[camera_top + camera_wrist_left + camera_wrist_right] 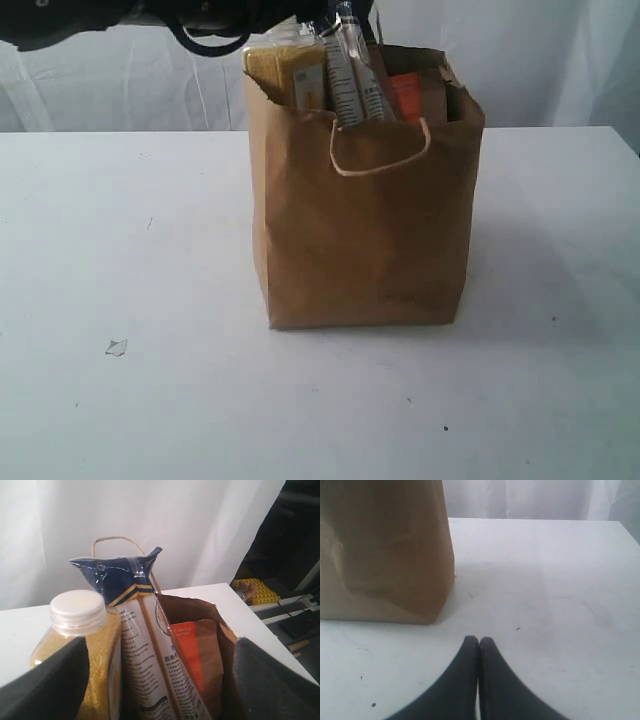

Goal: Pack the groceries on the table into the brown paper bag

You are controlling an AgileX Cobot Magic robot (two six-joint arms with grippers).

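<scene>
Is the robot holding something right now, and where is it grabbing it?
Nothing is held. The left fingers stand wide apart over the brown paper bag, clamping nothing; the right fingers are pressed shut and empty.

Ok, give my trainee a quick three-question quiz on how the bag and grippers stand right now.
1. True or false: the right gripper is shut and holds nothing.
2. Which item sticks highest out of the brown paper bag? A noodle packet, B orange-labelled pouch, C yellow-grain bottle.
3. Fill in: the left gripper, at the bag's mouth, is ___.
Key: 1 true; 2 A; 3 open.
</scene>
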